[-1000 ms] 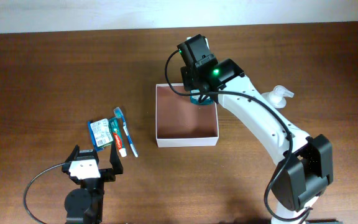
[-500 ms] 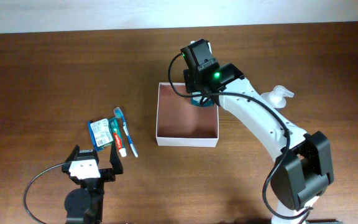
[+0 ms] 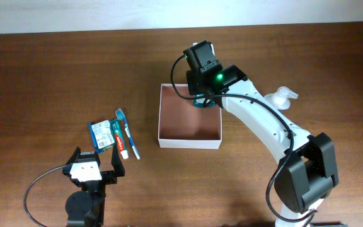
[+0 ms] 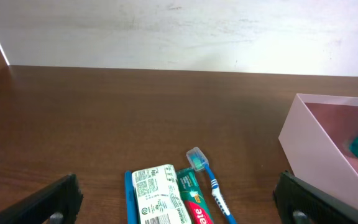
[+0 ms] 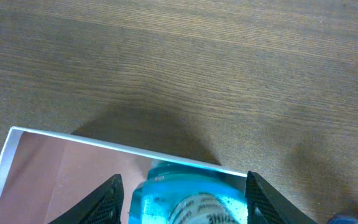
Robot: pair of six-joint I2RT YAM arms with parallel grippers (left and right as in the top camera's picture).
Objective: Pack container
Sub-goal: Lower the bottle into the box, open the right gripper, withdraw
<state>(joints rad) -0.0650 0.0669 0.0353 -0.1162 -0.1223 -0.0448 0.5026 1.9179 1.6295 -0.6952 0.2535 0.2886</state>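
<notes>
The brown wooden surface (image 3: 55,75) carries everything you see. Your white right arm (image 3: 263,126) reaches in from the lower right to the far right corner of the container (image 3: 181,120).

The container is a square, shallow box with thin white walls and a reddish-brown floor. It sits near the middle of the surface, and its floor is bare apart from that corner.

Your right pincer (image 5: 185,202) is about half open, one finger on each side of a teal bottle (image 5: 166,196) standing against the container's far wall. You cannot tell from these views whether the fingers press on it.

Your left pincer (image 4: 179,211) hangs low at the near left, wide open and empty.

Just beyond it a blue and white packet (image 3: 101,135), a toothpaste tube (image 3: 120,140) and a blue toothbrush (image 3: 128,133) lie side by side, well apart from the container. A bottle with a white pump top stands on the surface to the right of the container.
</notes>
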